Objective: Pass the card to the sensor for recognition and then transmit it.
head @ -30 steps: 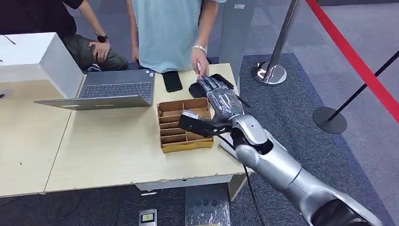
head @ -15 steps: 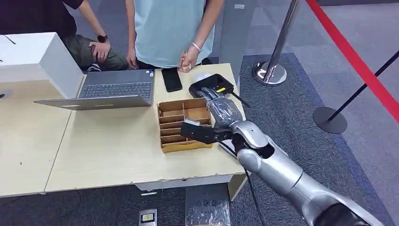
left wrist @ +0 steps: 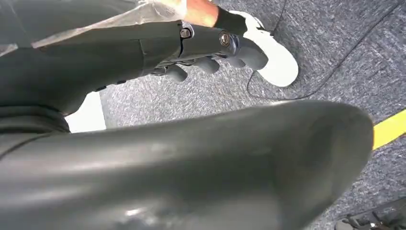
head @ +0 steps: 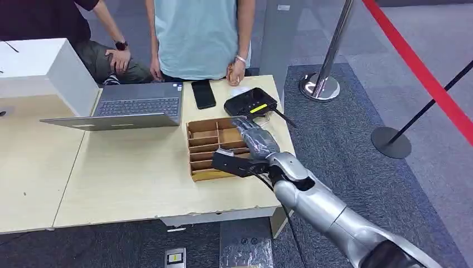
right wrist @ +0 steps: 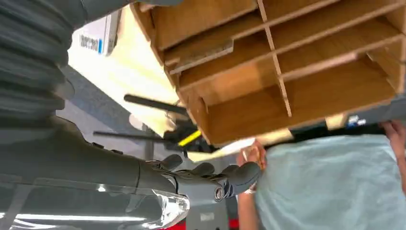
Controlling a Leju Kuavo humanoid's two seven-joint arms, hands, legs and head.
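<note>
My right hand (head: pixel 254 135) hovers over the right side of the brown cardboard tray (head: pixel 202 173), fingers stretched forward and holding nothing. The right wrist view shows those fingers (right wrist: pixel 210 175) empty above the tray's slots (right wrist: pixel 306 91). The black sensor (head: pixel 251 101), with a yellow strip, lies on the table just beyond the hand. A person in a light blue shirt stands at the far edge, one hand (head: pixel 237 70) closed near the sensor, apparently on a small pale card (right wrist: pixel 249 154). My left hand (left wrist: pixel 206 45) hangs over the carpet with nothing in it.
An open laptop (head: pixel 131 106) and a black phone (head: pixel 203 94) lie on the table (head: pixel 128 178) left of the sensor. A white box (head: pixel 42 70) stands at the far left. A second person sits behind it. Barrier posts (head: pixel 323 84) and red tape stand at the right.
My right hand has come down lower above the tray. The person's hand has withdrawn to the table's far edge.
</note>
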